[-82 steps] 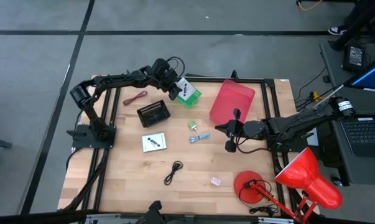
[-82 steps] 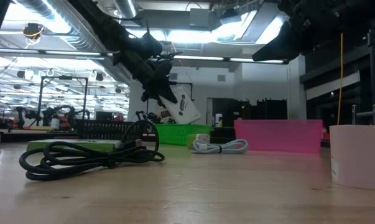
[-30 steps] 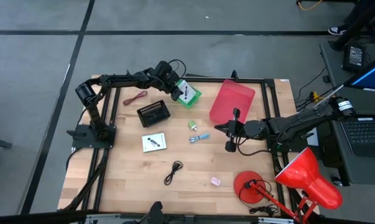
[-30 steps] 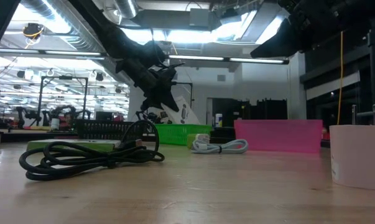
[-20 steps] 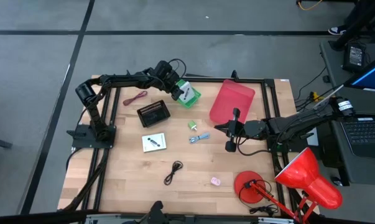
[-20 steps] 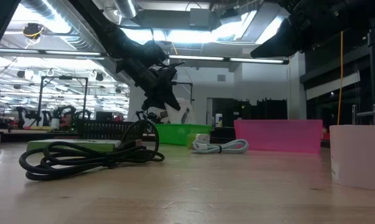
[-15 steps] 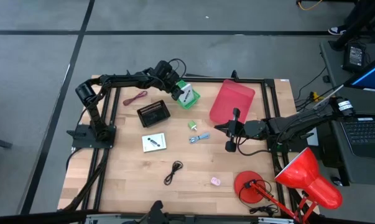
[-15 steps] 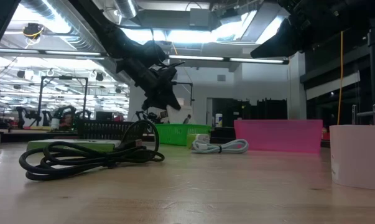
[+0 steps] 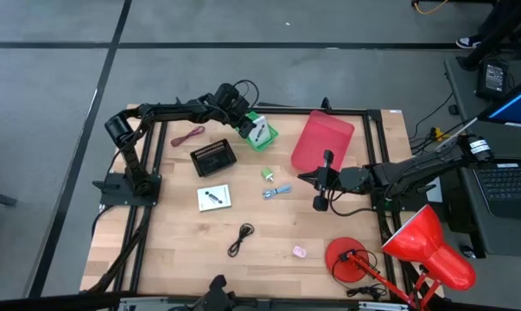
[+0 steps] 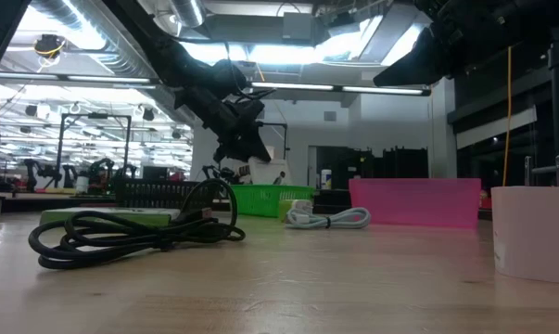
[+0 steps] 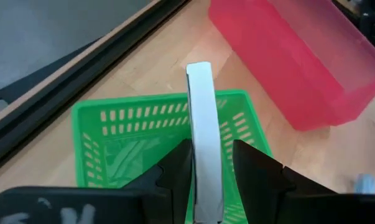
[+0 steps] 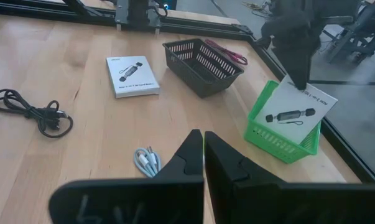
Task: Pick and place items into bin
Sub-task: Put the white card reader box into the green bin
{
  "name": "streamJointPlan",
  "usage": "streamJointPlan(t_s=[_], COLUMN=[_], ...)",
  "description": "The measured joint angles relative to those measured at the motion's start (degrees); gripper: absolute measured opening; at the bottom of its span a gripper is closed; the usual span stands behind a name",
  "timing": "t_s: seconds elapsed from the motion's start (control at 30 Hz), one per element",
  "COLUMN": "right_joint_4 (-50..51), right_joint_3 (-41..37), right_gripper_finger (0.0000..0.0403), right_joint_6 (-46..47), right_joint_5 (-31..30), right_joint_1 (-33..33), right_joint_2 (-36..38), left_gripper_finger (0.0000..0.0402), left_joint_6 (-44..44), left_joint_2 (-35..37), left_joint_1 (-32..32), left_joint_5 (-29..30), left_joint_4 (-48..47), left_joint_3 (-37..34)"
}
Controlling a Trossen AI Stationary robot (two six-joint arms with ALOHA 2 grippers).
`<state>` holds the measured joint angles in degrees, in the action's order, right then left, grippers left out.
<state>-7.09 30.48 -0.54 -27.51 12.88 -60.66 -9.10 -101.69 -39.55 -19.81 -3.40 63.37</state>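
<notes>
My left gripper [image 9: 243, 128] hangs over the green basket [image 9: 262, 134] at the table's far edge, open. A white card [image 11: 203, 155] stands edge-on between its fingers. In the right wrist view this card [image 12: 299, 109] leans tilted, its lower part in the green basket [image 12: 280, 134]. My right gripper [image 12: 203, 149] is shut and waits near the red bin [image 9: 322, 141]. On the wood lie a second card [image 9: 213, 198], a black cable [image 9: 240, 238], a red cable [image 9: 188, 136], a blue-grey piece [image 9: 277, 191], a green piece [image 9: 267, 174] and a pink piece [image 9: 299, 251]. My left gripper comes at the card's upper edge [image 12: 297, 84] slanting down from the table's left. One finger [image 11: 178, 171] lies close against the card's face, while a strip of green shows between the card and the other finger [image 11: 252, 171]. I cannot tell whether it touches.
A black mesh basket [image 9: 213, 158] stands left of the green one. The red desk lamp [image 9: 416, 246] fills the near right corner. A black frame rail [image 11: 81, 68] runs along the far edge. Open wood lies at the near left.
In the low view the card has sunk and tipped down toward the green basket, so only a small tip now shows above its rim. My left gripper has stayed almost in place above it.
</notes>
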Motion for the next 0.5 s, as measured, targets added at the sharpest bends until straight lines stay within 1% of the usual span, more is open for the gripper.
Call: streamJointPlan(t_s=[0.1,0.27,0.43,0.5], right_joint_4=[0.0,0.0,0.0,0.0], right_joint_3=[0.0,0.0,0.0,0.0], right_gripper_finger=[0.0000,0.0000,0.0000,0.0000], right_joint_6=[0.0,0.0,0.0,0.0], right_joint_5=[0.0,0.0,0.0,0.0], right_joint_1=[0.0,0.0,0.0,0.0], right_joint_2=[0.0,0.0,0.0,0.0], left_gripper_finger=[0.0111,0.0111,0.0111,0.0111], left_joint_6=[1.4,2.4,2.4,2.4], left_joint_2=[0.0,0.0,0.0,0.0], left_joint_1=[0.0,-0.3,-0.3,-0.3], left_joint_5=[2.3,3.6,3.1,1.2], left_joint_4=[-0.2,-0.3,-1.0,-1.8], left_joint_3=[0.0,0.0,0.0,0.0])
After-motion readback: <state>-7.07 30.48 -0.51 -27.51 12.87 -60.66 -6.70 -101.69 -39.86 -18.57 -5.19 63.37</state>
